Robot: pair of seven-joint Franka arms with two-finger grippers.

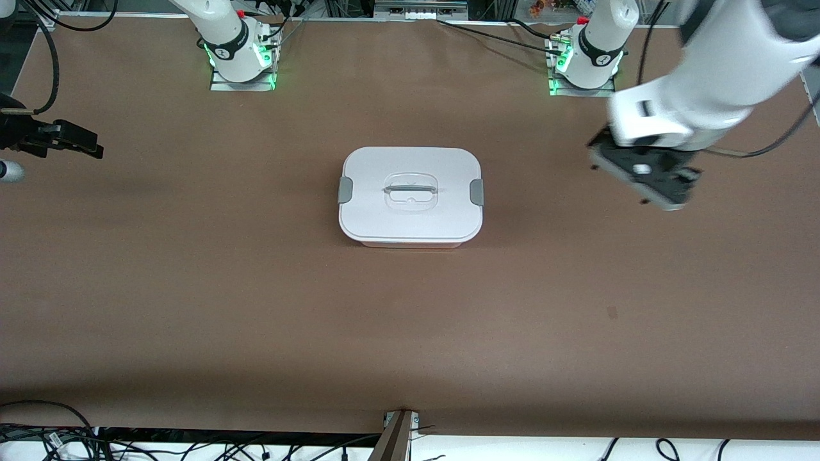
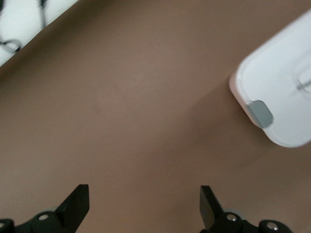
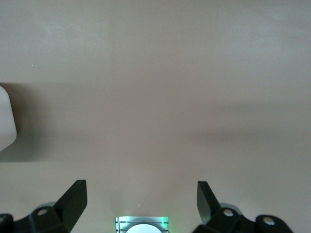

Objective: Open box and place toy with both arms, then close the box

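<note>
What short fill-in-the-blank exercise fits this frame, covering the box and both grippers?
1. The white lid sits ____ on the box.
2. The left gripper has its fingers ____.
3. The right gripper holds ____.
4. The grey clips number ____.

Missing words: closed; open; nothing; two
</note>
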